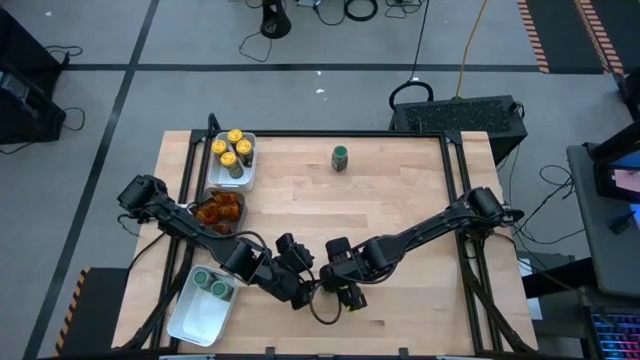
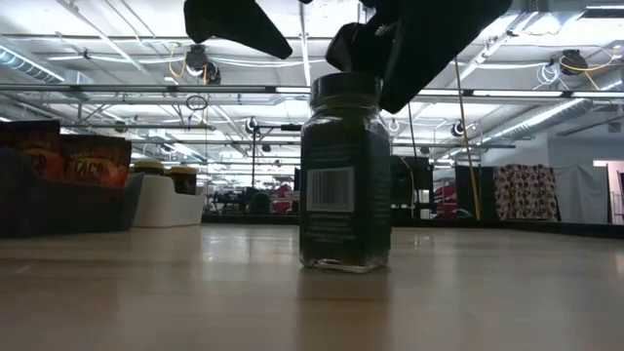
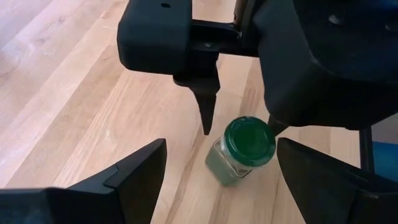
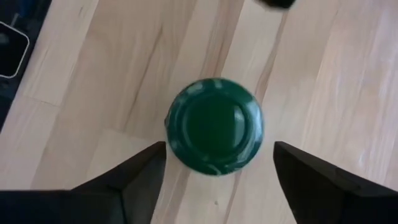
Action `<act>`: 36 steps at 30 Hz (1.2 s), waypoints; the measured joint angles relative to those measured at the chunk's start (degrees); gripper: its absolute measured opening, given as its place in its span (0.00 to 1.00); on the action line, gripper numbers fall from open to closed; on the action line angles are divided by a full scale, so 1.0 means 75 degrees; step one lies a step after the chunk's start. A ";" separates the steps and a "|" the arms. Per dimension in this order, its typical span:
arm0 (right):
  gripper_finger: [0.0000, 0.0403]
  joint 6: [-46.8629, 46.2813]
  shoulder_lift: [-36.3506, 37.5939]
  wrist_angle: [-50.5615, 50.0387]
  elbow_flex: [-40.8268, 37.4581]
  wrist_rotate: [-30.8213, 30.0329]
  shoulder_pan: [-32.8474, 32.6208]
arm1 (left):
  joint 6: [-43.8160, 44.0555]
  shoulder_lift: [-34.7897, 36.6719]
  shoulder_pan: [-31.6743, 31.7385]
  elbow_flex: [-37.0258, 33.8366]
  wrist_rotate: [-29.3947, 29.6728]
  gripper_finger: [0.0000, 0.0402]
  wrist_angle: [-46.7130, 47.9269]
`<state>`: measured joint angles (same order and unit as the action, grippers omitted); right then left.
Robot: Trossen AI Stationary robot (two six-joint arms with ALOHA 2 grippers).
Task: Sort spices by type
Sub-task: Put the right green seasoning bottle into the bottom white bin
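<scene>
High view shows the wooden table (image 1: 400,200) with both dark arms reaching in to meet near its front edge, the left arm from the left side and the right arm from the right. Along the left side lie three trays: a white tray (image 1: 250,178) at the back holding yellow-lidded jars (image 1: 232,148), a dark grey tray (image 1: 208,198) in the middle with orange-brown packets (image 1: 220,212), and a white tray (image 1: 192,325) at the front holding two green-lidded jars (image 1: 211,284). Another green-lidded jar (image 1: 341,157) stands alone toward the back of the table, well apart from the arms. The right gripper (image 4: 217,155) hangs directly above a green-lidded glass jar (image 2: 344,175) standing upright on the bare wood, its fingers spread wider than the lid and clear of it on both sides, holding nothing. The left gripper (image 3: 217,168) sits just beside this jar, fingers also wide apart and empty, with the jar ahead of them and between their lines.
</scene>
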<state>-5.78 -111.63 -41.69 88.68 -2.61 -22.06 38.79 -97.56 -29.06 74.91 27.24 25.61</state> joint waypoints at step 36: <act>0.72 -0.3505 0.5996 0.2658 -0.6393 -0.1858 -0.1247 | -0.2646 -0.1214 -0.0083 0.0003 -0.0200 0.76 -0.2090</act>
<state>-32.07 -66.66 -21.75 40.74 -16.55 -31.41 18.95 -106.66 -29.68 74.94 25.75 9.94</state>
